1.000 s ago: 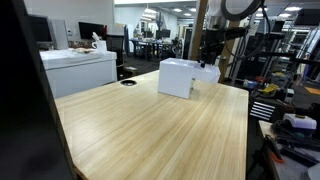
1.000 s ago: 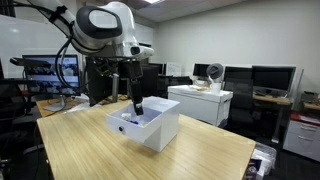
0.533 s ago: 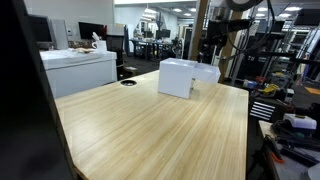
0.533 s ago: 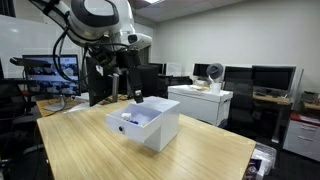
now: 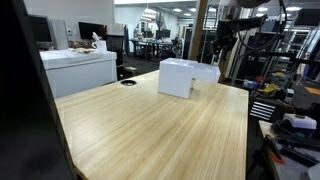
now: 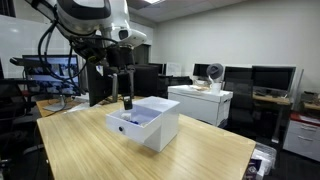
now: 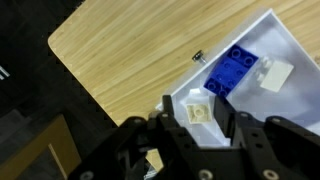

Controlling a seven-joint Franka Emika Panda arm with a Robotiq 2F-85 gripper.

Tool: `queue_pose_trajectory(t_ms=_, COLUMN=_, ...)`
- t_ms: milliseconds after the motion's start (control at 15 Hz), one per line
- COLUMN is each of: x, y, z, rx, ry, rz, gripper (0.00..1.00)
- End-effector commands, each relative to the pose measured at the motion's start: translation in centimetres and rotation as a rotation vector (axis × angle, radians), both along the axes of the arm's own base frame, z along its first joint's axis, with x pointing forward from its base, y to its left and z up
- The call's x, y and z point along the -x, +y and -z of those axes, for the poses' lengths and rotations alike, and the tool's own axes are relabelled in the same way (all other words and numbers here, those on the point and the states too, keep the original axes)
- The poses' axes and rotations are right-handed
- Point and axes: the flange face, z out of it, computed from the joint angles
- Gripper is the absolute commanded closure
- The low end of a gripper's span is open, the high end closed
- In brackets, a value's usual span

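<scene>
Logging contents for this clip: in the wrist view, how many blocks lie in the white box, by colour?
Blue block: 1
White blocks: 2, one beside the blue one and one nearer the wrist camera
Total: 3, all inside the white box

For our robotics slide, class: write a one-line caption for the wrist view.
Open gripper above a white box holding a blue brick and two white blocks, on a wooden table.

Box (image 6: 156, 133) open-topped; walls seemingly flank bricks (image 7: 232, 70)
</scene>
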Motion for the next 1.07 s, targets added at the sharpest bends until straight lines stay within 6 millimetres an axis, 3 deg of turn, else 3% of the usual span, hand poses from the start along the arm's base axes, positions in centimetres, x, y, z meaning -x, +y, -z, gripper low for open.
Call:
queue_pose_trajectory(t_ms=0, x=2.4, y=-0.1, z=1.4, rx=-0.032, ry=0.037, rz=-0.005, gripper=0.82)
queue_pose_trajectory(t_ms=67, x=2.7, y=-0.1, z=1.9, rx=-0.041, ry=0.044, rz=0.001, gripper=0.9)
queue_pose_trajectory(t_ms=333, x=3.2, y=-0.1, z=3.0, rx=-0.067, ry=0.051, rz=0.005, gripper=0.98)
queue_pose_trajectory(t_ms=533, x=3.3, y=0.0, z=4.0, rx=-0.089, ry=0.052, rz=0.008, gripper=0.94)
queue_pose_trajectory(t_ms=1000, x=2.7, y=1.4, z=5.4, rx=-0.138, ry=-0.039, rz=-0.036, gripper=0.95)
